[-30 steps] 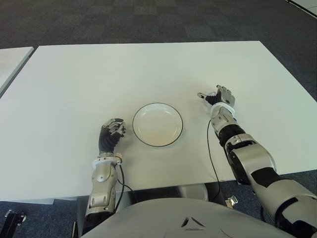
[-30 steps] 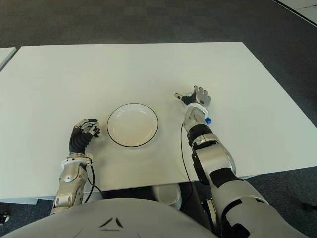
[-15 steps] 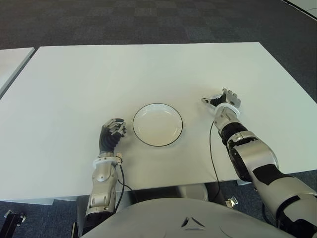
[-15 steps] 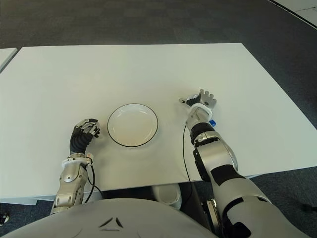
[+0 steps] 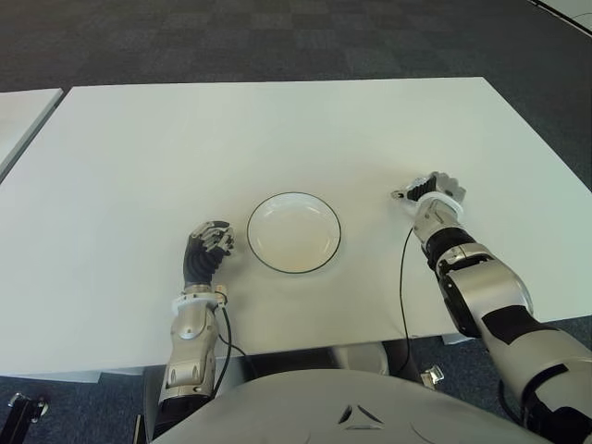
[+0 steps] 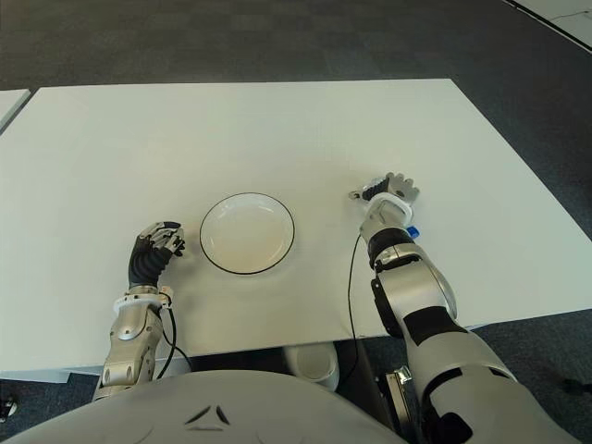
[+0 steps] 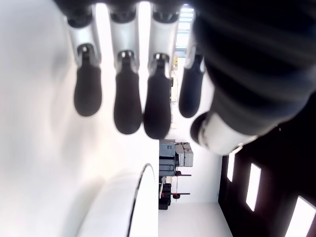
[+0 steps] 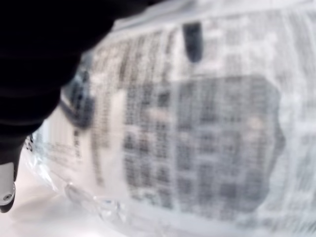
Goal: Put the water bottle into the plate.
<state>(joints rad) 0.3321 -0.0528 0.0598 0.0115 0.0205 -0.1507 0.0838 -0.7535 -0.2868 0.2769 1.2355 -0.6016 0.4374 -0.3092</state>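
While the plate point(image 5: 294, 232) sits bare on the table point(image 5: 277, 129), the right hand point(image 5: 433, 190) lies over the water bottle point(image 8: 197, 123), grip unclear; its label print is unreadable. Beside the plate, the left hand point(image 5: 207, 248) is curled, holding nothing.

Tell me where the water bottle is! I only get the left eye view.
Observer: The right eye view shows its blue cap poking out beside the right hand, right of the plate.
Operator: Is the hand close?
Observer: Very: in the right wrist view the water bottle fills the picture, label and all.
Operator: And the other one?
Observer: The left hand shows left of the plate; its wrist view has it curled, holding nothing.
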